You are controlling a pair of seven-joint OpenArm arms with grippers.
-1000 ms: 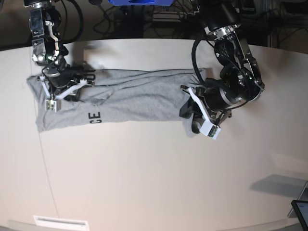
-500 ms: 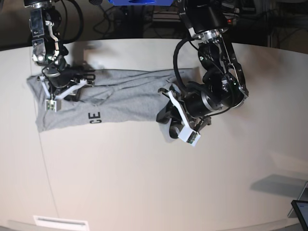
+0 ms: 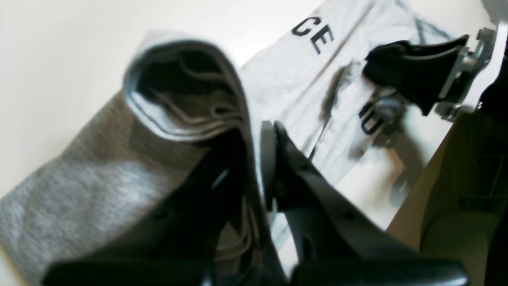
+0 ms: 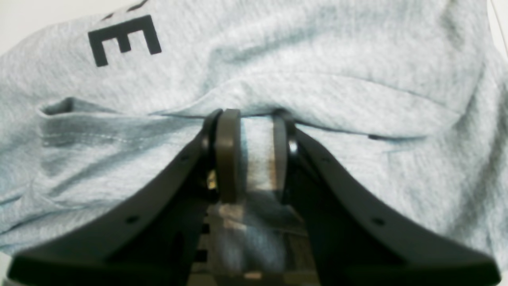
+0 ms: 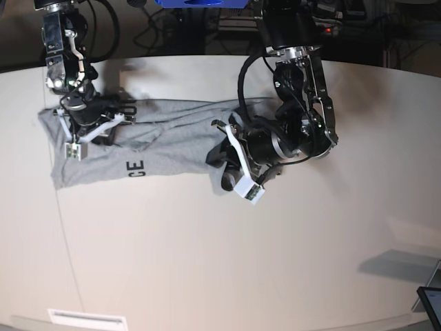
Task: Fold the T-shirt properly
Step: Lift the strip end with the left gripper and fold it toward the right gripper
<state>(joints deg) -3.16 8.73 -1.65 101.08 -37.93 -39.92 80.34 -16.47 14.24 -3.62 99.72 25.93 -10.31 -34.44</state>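
Grey T-shirt [image 5: 165, 141] half-folded: left gripper [image 5: 224, 162] clamps one lifted end, right gripper [image 5: 89, 127] is part open over the other; final fold remains.

We are seeing a wide, smooth cream counter [image 5: 207, 262], with a dark screen corner [image 5: 431, 303] showing at its lower right edge.

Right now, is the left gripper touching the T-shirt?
Touching. The left wrist view shows the left gripper closed on a bunched fold of the T-shirt, grey cloth pinched between its fingers; the base view shows that end lifted.
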